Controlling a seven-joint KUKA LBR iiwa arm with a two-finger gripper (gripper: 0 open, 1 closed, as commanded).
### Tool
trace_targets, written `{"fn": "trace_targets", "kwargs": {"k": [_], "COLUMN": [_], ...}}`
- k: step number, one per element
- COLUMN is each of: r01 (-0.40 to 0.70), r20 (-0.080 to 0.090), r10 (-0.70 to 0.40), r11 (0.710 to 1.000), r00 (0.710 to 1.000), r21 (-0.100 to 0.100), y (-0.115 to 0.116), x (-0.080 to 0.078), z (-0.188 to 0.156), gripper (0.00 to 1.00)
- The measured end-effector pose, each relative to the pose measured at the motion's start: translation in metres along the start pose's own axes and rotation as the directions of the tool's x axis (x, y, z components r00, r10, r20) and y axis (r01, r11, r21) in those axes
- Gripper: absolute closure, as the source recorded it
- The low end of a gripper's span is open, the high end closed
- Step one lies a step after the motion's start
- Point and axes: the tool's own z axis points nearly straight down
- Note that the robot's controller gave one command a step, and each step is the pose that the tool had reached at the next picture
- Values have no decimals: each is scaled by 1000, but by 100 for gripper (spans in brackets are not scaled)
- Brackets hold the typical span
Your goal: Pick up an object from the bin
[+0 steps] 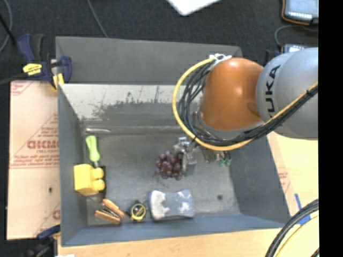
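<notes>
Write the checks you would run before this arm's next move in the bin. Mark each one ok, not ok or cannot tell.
1. Gripper is down inside the bin, right beside the purple grape bunch: ok.
2. Grapes are actually gripped: cannot tell.
3. Grapes lie clear of other things: ok. The grey bundle is nearest, with a gap between them.
4. Yellow block and green stick are out of the way at the left: ok.
5. Room between the arm and the bin's back wall: cannot tell, because the orange cover hides it.
</notes>
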Motion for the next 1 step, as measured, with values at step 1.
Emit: {"fn": "trace_targets", "kwargs": {"k": [1], "r01": [0], "r20": [0], "r10": [0], "r11": [1000], "r00": [1000], "r21": [0], "y": [0], "x": [0], "z": [0], "gripper": [100]}}
